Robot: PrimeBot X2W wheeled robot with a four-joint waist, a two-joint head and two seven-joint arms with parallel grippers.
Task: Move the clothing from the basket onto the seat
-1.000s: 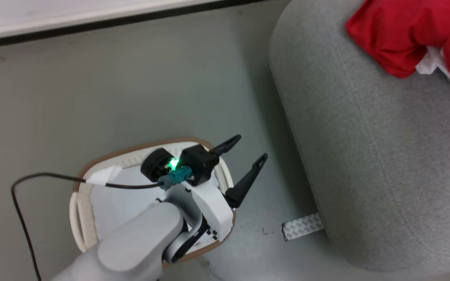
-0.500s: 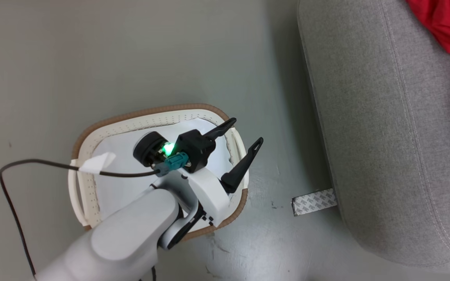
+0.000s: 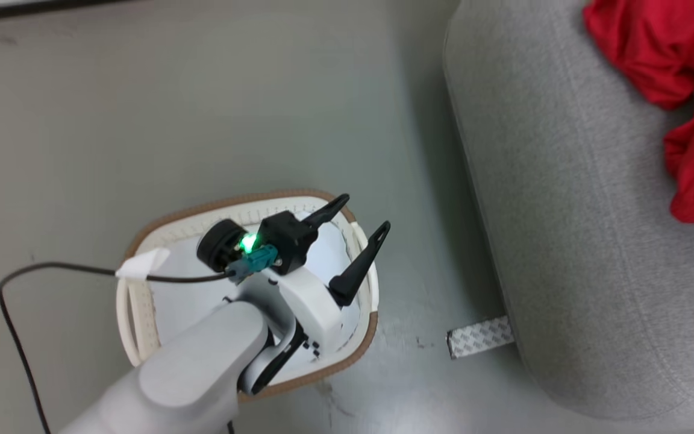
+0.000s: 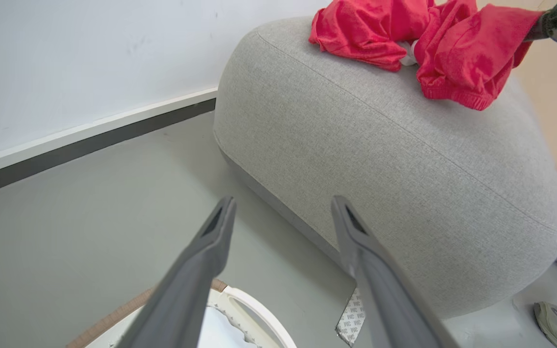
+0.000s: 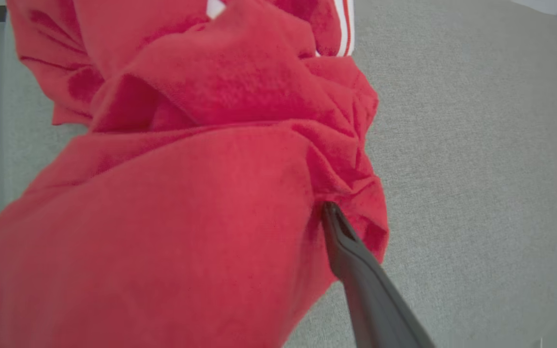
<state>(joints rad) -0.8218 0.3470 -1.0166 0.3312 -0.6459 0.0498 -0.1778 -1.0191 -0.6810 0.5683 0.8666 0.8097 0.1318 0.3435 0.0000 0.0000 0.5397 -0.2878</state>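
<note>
Open floor (image 3: 419,211) between basket (image 3: 232,205) and seat (image 3: 564,241) (tape strip (image 3: 479,336) by its base), clothing (image 3: 642,48) atop it

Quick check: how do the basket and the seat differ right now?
The basket is small, white perforated plastic with a brown rim; the seat is large, rounded grey fabric. In the basket I see pale liner, no red; the seat carries the red clothing. Both stand on the grey floor.

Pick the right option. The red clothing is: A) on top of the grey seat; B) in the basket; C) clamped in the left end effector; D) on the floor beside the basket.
A: the clothing lies bunched on top of the seat, and what shows of the inside of the basket is pale lining with no red.
</note>
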